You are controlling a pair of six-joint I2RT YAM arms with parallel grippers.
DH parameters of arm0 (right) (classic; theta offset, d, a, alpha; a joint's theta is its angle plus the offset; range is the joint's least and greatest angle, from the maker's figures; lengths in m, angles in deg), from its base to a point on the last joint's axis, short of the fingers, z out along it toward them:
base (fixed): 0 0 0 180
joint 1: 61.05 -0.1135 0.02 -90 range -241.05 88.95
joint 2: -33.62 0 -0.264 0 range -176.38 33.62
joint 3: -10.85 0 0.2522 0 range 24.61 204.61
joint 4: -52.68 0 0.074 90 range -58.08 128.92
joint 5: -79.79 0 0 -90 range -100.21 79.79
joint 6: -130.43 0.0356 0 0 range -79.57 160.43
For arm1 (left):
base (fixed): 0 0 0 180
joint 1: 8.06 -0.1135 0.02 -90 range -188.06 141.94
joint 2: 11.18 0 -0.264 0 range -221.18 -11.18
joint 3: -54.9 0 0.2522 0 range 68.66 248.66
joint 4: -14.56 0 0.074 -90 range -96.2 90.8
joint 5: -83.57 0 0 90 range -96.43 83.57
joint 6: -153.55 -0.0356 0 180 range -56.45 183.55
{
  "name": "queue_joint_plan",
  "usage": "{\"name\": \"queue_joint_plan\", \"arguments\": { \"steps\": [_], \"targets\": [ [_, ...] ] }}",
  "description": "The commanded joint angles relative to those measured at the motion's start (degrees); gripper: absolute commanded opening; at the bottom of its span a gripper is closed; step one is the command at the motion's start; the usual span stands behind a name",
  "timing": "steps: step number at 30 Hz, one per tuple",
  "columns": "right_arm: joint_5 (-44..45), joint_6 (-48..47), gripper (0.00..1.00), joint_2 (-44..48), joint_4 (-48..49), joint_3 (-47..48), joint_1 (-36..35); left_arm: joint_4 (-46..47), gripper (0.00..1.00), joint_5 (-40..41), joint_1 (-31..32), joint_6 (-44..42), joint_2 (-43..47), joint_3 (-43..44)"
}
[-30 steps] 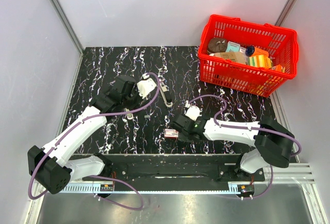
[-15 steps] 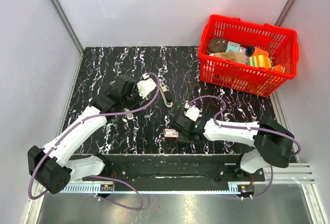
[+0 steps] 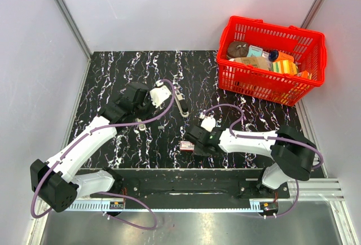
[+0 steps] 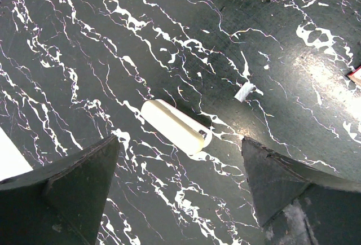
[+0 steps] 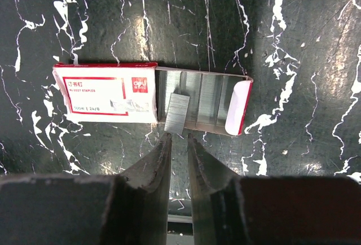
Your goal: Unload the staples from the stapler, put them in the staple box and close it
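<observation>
Left end effector (image 4: 179, 142) hangs released, fingers spread wide over a pale strip lying flat on the bench (image 3: 113, 70). The stapler (image 3: 180, 103) lies near it, off to the right. Right end effector (image 5: 179, 136), jaws a slit apart and empty, points at the half-open box (image 5: 106, 93).

I count one stapler (image 3: 180, 103), one pale strip (image 4: 176, 126), one tiny silver scrap (image 4: 243, 92), one red-and-white box (image 5: 105, 93) (one loose staple block (image 5: 177, 111) across its tray), one red basket (image 3: 254, 84), two arms (image 3: 84, 143) (image 3: 254, 141)
</observation>
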Motion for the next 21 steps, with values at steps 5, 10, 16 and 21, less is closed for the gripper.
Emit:
{"name": "queue_joint_plan", "arguments": {
  "steps": [5, 10, 16, 21],
  "targets": [
    [0.38, -0.98, 0.22, -0.35, -1.07, 1.7, 1.79, 2.51, 0.95, -1.17, -0.25, 0.96, 1.68, 0.09],
    [0.38, -1.33, 0.22, -0.35, -0.98, 1.79, 2.14, 2.51, 0.96, -1.26, -0.25, 1.22, 2.03, -0.62],
    [0.02, -1.69, 0.21, 1.05, -0.98, 1.53, 2.14, 2.43, 0.96, -1.35, -0.17, 1.13, 2.12, -0.62],
    [0.11, -3.7, 0.23, 7.02, 1.38, 0.74, 2.14, 2.43, 0.96, -2.14, -0.25, 1.92, 1.69, -0.44]
  ]
}}
